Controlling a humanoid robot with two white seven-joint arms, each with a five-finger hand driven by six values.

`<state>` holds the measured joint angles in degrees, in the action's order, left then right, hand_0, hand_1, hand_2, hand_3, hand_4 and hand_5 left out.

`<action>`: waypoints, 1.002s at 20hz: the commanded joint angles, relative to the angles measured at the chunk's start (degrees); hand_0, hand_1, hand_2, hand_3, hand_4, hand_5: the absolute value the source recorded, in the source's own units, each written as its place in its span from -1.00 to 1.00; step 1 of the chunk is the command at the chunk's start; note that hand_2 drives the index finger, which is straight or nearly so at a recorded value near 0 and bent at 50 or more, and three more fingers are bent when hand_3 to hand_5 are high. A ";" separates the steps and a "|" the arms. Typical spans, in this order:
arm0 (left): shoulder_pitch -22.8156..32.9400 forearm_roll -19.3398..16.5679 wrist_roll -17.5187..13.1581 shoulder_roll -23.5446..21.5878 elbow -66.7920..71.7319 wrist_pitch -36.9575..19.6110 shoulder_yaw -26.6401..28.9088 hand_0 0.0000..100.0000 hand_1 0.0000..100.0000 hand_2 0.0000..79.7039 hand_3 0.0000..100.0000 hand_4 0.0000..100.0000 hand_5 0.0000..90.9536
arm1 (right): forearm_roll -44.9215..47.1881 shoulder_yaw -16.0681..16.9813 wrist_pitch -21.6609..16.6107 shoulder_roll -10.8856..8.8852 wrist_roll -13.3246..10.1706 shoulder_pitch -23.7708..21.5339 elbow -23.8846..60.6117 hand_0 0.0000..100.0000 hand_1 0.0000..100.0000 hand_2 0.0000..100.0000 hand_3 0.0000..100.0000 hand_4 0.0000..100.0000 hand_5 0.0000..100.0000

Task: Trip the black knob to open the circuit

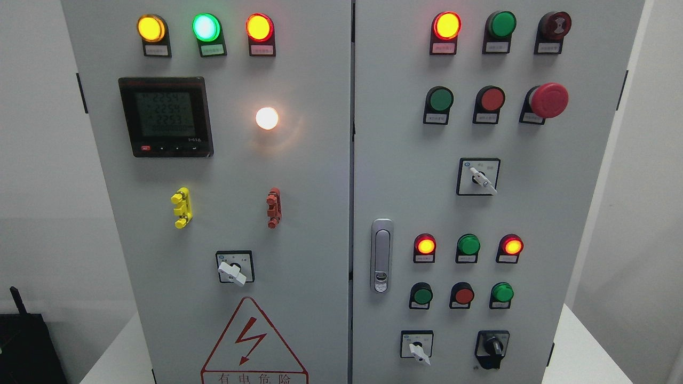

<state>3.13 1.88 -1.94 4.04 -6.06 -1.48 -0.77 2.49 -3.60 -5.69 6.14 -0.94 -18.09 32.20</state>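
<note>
Presently: black knob untouched, no hand in frame

Head view: neither left nor right hand appears, so finger state cannot be told and no position relative to a hand can be given. Black knob (492, 348) sits at the right door's (560, 213) lower right corner, beside a white selector switch (418, 349). Door handle (381, 256) stands upright.

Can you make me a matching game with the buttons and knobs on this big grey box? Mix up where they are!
Things:
1. black knob
2. big red mushroom button
3. yellow clip
4. lightning warning triangle

Places:
A. left door, under the screen
B. right door, bottom right
C. left door, bottom
D. right door, upper right

Pairs: 1-B, 2-D, 3-A, 4-C
</note>
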 commanded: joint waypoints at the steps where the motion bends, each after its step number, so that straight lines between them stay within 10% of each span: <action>1: -0.23 0.14 0.01 0.00 -0.01 -0.19 0.07 -0.76 -0.22 -1.00 -1.00 -1.00 -1.00 | 0.24 0.26 -0.46 0.10 -0.55 -0.54 1.81 -1.00 -0.57 -1.00 0.05 -0.05 -0.20; 20: -0.14 0.14 0.01 0.09 -0.01 -0.19 0.07 -0.76 -0.22 -1.00 -1.00 -1.00 -1.00 | 0.24 -0.36 -9.07 -0.16 -3.98 -2.04 13.59 -1.00 -0.54 -1.00 0.68 0.44 0.35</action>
<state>3.13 1.89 -1.94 4.04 -6.06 -1.49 -0.77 2.49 -3.77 -13.62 6.04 -4.40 -20.15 44.57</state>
